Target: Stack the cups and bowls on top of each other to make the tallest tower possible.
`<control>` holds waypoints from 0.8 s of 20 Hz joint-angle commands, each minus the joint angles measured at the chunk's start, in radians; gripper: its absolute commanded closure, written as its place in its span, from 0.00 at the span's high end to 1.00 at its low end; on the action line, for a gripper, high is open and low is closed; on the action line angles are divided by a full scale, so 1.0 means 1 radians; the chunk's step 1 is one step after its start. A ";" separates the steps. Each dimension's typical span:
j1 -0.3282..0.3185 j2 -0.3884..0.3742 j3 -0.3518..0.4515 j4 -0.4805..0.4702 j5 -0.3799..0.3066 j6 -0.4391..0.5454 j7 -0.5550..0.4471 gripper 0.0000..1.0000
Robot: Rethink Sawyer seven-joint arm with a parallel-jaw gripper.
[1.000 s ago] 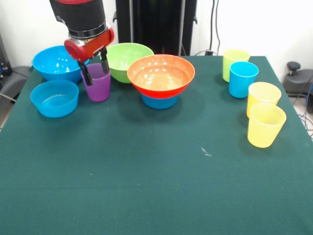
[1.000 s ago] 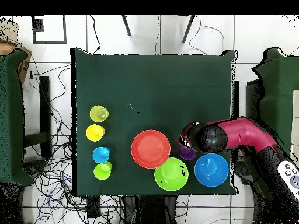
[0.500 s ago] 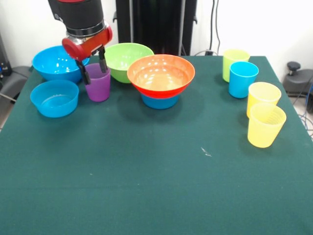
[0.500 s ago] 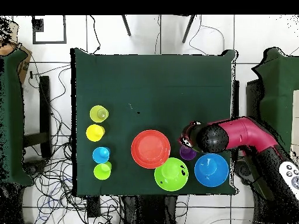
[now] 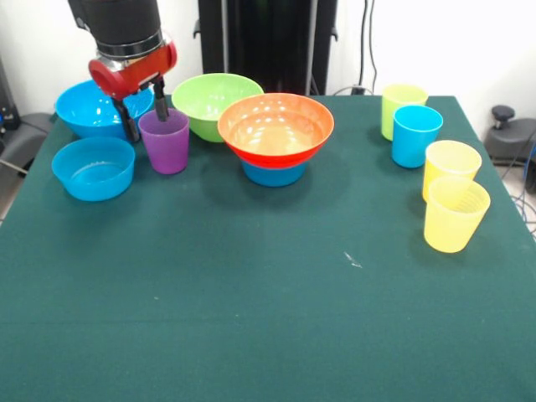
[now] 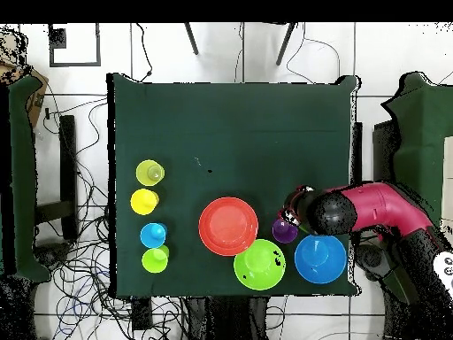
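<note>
The purple cup (image 5: 165, 142) stands upright on the table, left of the orange bowl (image 5: 276, 126). The orange bowl sits on a small blue bowl (image 5: 275, 174). My gripper (image 5: 144, 117) is open over the cup's left rim. One finger (image 5: 159, 107) is at the rim and the other (image 5: 130, 126) is outside the cup on its left. In the overhead view the purple cup (image 6: 284, 231) shows beside the arm's head and the orange bowl (image 6: 228, 226).
A lime green bowl (image 5: 209, 99), a large blue bowl (image 5: 84, 107) and a small blue bowl (image 5: 93, 167) crowd round the cup. A lime green cup (image 5: 403, 102), a blue cup (image 5: 416, 136) and two yellow cups (image 5: 451, 166) (image 5: 456, 214) stand at the right.
My gripper has risen and shifted left, its fingers still apart. The purple cup has stayed in place on the table.
</note>
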 commanded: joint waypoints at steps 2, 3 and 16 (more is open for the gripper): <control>0.023 0.021 -0.062 -0.040 -0.112 0.120 -0.397 1.00; 0.024 0.022 -0.063 -0.042 -0.114 0.120 -0.398 1.00; 0.040 0.019 -0.064 -0.017 -0.105 0.100 -0.323 1.00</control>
